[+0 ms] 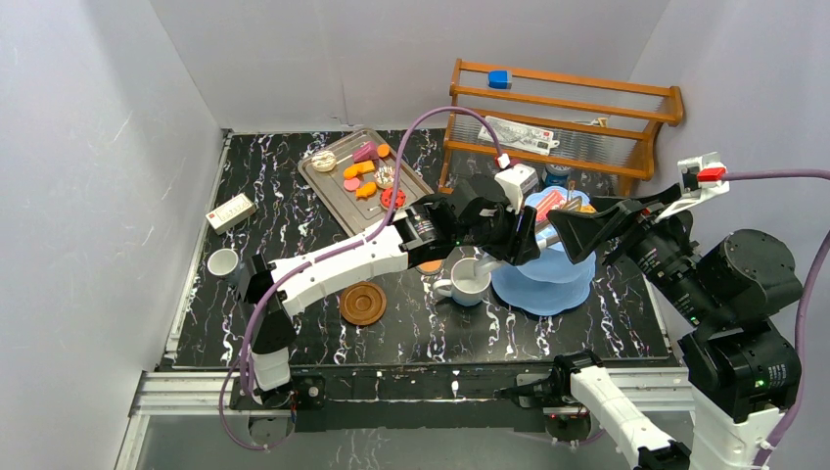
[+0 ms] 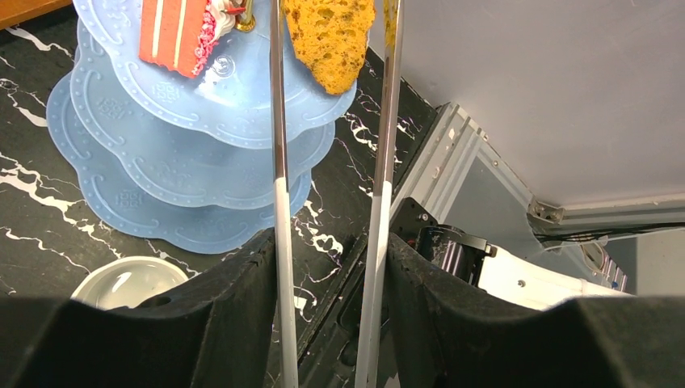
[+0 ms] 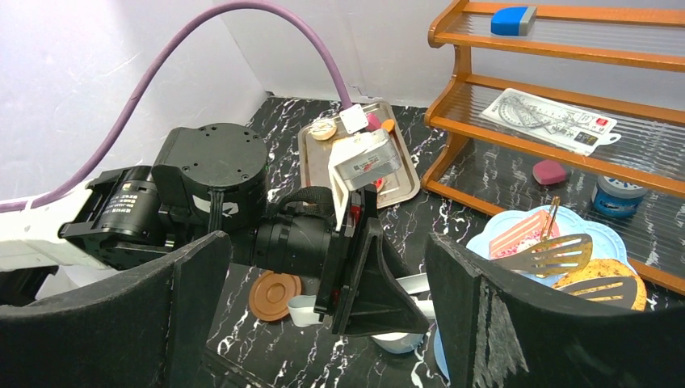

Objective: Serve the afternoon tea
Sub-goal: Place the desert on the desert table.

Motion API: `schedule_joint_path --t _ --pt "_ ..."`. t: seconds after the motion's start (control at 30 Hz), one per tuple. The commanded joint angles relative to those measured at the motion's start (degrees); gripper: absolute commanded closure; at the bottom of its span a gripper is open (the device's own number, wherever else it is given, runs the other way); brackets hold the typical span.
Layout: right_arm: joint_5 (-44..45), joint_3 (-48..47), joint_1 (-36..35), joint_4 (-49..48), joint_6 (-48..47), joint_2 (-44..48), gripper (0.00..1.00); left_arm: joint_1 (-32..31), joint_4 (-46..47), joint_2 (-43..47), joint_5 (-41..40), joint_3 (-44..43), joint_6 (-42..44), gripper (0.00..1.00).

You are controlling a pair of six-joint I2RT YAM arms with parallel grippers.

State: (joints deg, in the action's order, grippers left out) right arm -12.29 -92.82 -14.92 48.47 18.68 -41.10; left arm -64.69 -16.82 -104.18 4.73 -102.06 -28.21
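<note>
Atop blue stand [image 2: 161, 162], tongs [image 2: 279, 162] flanking orange cake [image 2: 327, 36]

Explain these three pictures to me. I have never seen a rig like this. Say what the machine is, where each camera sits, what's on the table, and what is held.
The machine is two robot arms bolted to a black marbled table. The wide picture looks down from above. The other two come from a camera on each wrist. The left gripper holds metal tongs, their tips at an orange sponge cake on the top plate of a light-blue three-tier stand, beside a pink layered cake slice. The right gripper is open and empty. Also on the table are a white mug, a round brown saucer and a silver metal tray of small pastries.
</note>
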Motion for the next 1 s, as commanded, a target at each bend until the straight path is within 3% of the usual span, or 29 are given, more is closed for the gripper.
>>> schedule_joint_path --t 0.0,0.67,0.97 --pt "0.37 -0.27 0.05 -1.89 -1.01 0.42 0.01 -0.24 1.84 2.96 0.96 -2.32 -0.39 0.55" --pt "0.17 0.51 0.04 -1.53 -0.92 0.49 0.01 -0.25 4.2 10.51 4.23 6.36 -2.85 0.58" --pt "1.09 1.2 0.0 -0.47 -1.39 0.68 0.01 -0.26 3.39 17.9 4.75 15.05 -3.52 0.58"
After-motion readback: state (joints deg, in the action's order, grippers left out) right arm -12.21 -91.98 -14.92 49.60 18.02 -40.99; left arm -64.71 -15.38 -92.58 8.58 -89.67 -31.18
